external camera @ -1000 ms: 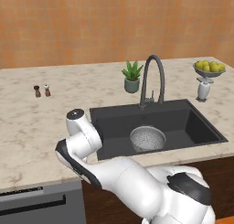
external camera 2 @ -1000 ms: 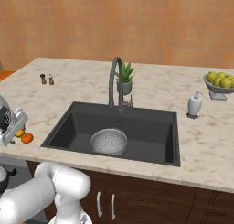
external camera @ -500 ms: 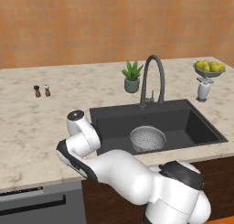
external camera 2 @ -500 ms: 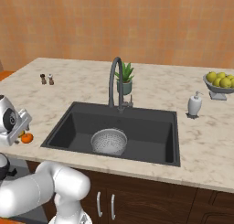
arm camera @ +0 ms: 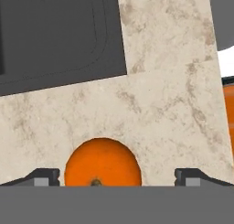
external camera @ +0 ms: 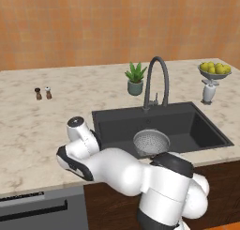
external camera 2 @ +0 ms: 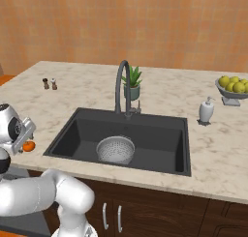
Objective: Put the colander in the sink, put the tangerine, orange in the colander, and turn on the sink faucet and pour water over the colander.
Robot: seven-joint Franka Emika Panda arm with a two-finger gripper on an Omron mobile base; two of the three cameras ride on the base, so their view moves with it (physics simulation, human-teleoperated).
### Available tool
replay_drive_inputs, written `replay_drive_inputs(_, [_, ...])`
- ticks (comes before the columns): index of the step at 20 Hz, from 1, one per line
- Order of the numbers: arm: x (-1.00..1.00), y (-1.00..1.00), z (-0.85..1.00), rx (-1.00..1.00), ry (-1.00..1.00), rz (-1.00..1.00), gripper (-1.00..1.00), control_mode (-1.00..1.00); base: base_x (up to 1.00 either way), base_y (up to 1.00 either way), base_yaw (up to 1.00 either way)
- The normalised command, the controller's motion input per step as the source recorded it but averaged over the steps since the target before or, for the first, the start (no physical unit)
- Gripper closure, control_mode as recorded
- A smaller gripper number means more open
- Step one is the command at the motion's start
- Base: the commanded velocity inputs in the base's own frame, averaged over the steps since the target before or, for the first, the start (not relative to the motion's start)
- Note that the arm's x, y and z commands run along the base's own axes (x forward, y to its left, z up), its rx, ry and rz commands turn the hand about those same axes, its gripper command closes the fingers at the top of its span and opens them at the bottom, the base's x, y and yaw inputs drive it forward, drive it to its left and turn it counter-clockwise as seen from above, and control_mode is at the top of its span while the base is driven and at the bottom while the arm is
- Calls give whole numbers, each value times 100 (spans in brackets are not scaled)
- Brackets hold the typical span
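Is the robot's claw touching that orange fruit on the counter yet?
Apart. In the hand view, bare counter shows between the orange fruit and each fingertip of the gripper.

The colander [external camera 2: 115, 149] sits in the sink [external camera 2: 160, 139] below the faucet [external camera 2: 121, 88]. An orange [external camera 2: 28, 146] lies on the table [external camera 2: 87, 93], beside the arm's hand.

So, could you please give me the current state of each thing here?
colander: in the sink, upright, no fruit inside
sink faucet: off, no stream
orange fruit: on the counter, between the open gripper fingers, ungrasped
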Motion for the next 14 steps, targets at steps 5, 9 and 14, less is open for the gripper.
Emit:
replay_drive_inputs(5, [16, 23, -20, 0, 0, -5, -100, -100, 0, 0, 0])
replay_drive_inputs(9, [3, 10, -26, 0, 7, -3, -100, -100, 0, 0, 0])
replay_drive_inputs(14, [0, 0, -26, -1, 10, -1, -100, -100, 0, 0, 0])
